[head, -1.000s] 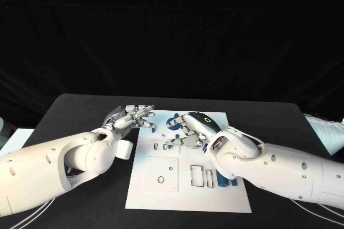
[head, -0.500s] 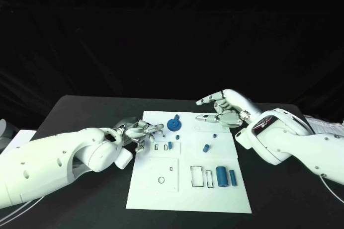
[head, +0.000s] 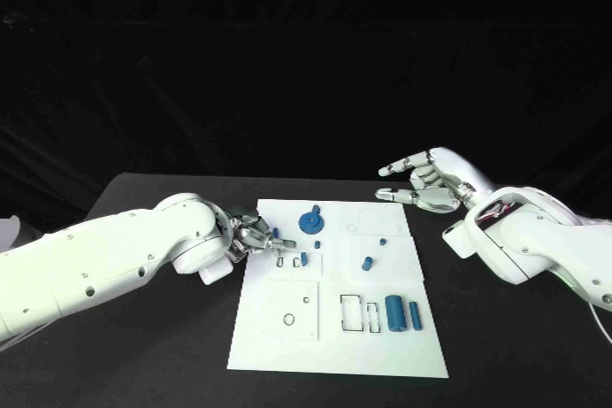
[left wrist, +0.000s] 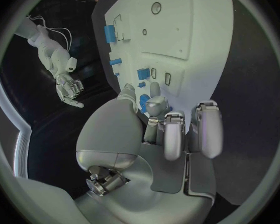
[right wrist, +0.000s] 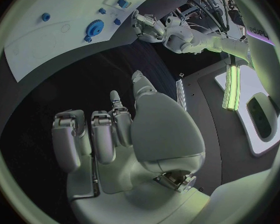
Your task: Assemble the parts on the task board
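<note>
While over the task board [head: 334,337], left robot hand [head: 256,237] pinching a small blue part [left wrist: 144,103]; right robot hand [head: 427,182] wide, beside the board.

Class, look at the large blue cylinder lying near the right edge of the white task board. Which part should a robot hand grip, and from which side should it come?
Grip the large blue cylinder across its middle, fingers on its two long sides, probably coming straight down from above. It lies flat on the white task board, so its ends give little hold. A slimmer blue part lies close beside it, leaving little room there. The right robot hand is open and nearer.
</note>
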You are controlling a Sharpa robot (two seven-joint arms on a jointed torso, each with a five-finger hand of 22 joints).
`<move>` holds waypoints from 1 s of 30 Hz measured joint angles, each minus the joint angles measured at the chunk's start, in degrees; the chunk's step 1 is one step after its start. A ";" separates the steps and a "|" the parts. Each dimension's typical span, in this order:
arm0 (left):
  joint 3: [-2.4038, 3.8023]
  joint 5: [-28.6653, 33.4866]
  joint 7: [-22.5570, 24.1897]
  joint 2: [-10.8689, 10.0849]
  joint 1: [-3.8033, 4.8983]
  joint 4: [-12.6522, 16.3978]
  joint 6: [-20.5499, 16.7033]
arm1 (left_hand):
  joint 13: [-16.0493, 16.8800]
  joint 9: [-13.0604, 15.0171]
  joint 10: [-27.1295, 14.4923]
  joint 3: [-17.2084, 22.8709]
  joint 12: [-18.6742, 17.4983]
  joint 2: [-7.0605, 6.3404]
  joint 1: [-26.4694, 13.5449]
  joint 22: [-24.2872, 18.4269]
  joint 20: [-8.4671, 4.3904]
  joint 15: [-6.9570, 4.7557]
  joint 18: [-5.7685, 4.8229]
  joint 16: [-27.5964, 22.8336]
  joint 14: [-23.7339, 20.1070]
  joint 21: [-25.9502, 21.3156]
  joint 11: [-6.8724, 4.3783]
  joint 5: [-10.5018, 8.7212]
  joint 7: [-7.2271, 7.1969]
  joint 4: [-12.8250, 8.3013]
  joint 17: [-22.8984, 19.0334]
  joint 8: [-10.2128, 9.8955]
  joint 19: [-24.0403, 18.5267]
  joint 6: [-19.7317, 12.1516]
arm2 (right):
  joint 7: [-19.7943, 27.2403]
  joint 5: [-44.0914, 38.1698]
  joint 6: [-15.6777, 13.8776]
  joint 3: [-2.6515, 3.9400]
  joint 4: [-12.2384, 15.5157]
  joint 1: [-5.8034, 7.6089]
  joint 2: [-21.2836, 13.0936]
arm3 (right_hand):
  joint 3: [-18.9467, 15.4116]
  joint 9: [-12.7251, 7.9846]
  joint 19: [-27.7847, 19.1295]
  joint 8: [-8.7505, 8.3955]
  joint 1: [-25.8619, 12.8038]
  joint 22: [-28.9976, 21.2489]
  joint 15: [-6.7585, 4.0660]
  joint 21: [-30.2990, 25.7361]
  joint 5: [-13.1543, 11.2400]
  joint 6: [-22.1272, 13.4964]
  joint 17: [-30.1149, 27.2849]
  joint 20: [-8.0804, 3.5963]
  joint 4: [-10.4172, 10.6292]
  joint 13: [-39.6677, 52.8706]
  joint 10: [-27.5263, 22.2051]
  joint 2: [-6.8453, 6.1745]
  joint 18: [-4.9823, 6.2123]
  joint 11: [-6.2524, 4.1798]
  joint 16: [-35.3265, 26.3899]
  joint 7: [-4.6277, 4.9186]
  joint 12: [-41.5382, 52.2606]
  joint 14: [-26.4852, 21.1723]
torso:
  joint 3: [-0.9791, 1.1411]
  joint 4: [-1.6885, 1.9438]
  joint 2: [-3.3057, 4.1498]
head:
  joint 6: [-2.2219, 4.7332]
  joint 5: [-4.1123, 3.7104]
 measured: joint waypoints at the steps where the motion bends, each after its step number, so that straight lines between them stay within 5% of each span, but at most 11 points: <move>1: 0.01 -0.82 -0.91 0.46 0.35 -0.37 0.41 | 0.14 0.64 0.00 -0.34 0.24 0.00 0.00 0.13 0.00 0.00 0.00 0.00 0.00 0.34 0.00 0.00 0.06 0.03 0.00 0.63 0.00 -0.47 | -0.24 0.13 0.11 0.00 -0.15 0.04 -0.03 | 0.00 0.00 0.00 0.00 0.00 0.00 0.00 0.00 0.00 0.00 0.00 0.00 0.00 0.00 0.00 0.00 0.00 0.00 0.00 0.00 0.00 0.00 | 0.05 -0.03 -0.02 | -0.03 0.05; 11: -0.09 -3.77 -4.65 4.46 1.72 -3.40 2.83 | 2.39 4.98 0.42 -2.16 2.45 2.27 -0.45 0.19 -0.20 -0.21 -0.87 0.00 -0.20 1.14 -0.41 0.00 -0.39 -0.03 -0.01 4.41 0.20 -2.09 | -1.89 0.46 0.67 -0.02 -1.16 0.21 0.00 | -0.16 0.06 0.00 0.00 0.00 0.04 0.00 0.00 0.00 0.19 -0.01 0.00 0.15 0.00 0.00 0.00 0.00 0.00 0.00 -0.19 0.00 0.00 | 0.17 -0.08 -0.05 | -0.36 0.23; 30: -0.32 -6.21 -6.62 11.34 2.73 -9.53 8.65 | 3.97 7.45 0.96 -3.96 3.96 2.72 -0.46 0.17 -0.20 -0.20 -0.87 0.00 -0.20 1.91 -0.70 0.33 -0.66 -0.12 -0.02 5.91 0.19 -2.78 | -3.44 0.68 1.25 -0.05 -2.43 0.24 0.83 | -0.71 0.16 0.00 0.22 0.23 0.03 -0.01 0.00 0.79 0.75 -0.02 0.00 0.08 0.04 0.00 0.23 0.00 0.00 -0.24 -0.35 -0.01 0.00 | 0.09 -0.05 -0.03 | -0.85 0.65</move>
